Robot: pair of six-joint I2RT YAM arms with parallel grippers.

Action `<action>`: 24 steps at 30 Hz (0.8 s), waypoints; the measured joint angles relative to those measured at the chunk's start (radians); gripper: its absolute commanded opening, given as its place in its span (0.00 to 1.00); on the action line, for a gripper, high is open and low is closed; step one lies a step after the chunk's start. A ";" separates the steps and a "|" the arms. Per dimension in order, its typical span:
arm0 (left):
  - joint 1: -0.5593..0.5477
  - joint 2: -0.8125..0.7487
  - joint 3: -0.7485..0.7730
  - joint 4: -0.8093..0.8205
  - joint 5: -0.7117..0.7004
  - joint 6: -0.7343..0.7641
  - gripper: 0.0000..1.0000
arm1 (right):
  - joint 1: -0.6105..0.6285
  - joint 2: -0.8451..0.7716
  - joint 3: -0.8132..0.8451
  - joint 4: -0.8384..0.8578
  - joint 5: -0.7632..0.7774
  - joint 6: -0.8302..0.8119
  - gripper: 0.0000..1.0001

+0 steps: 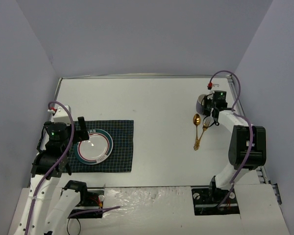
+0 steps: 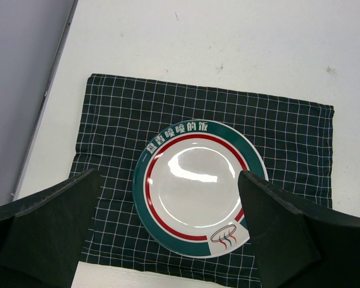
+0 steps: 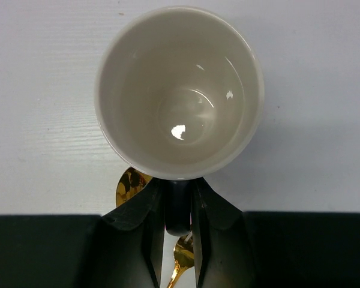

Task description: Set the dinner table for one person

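White table (image 1: 157, 98), metal-rimmed, under both arms. Carries dark green checked cloth (image 2: 108, 120) with green-and-red-rimmed plate (image 2: 192, 186) at left, gold spoon (image 1: 197, 119) at right. Above plate, left gripper (image 2: 169, 174) spread wide, empty. Near spoon, right gripper (image 3: 177, 183) clamped on dark handle of mug (image 3: 180, 90).

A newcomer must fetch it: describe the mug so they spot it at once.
On the white dinner table, look to the far right side, just beyond the gold cutlery. The mug stands upright, its dark handle in the right hand. It alone is deep, round, cream inside and empty.
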 measured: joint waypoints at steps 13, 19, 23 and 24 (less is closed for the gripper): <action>0.000 -0.001 0.000 0.000 0.000 0.000 0.97 | 0.217 -0.169 -0.035 0.074 -0.015 -0.070 0.00; 0.000 -0.002 0.000 0.000 -0.001 0.000 0.97 | 0.393 -0.187 -0.035 0.110 -0.021 -0.064 0.00; 0.000 -0.003 0.000 0.000 -0.001 0.000 0.97 | 0.567 -0.173 -0.023 0.120 -0.043 -0.047 0.00; 0.000 -0.003 0.000 0.000 -0.001 0.000 0.97 | 0.607 -0.162 -0.015 0.126 -0.050 -0.042 0.00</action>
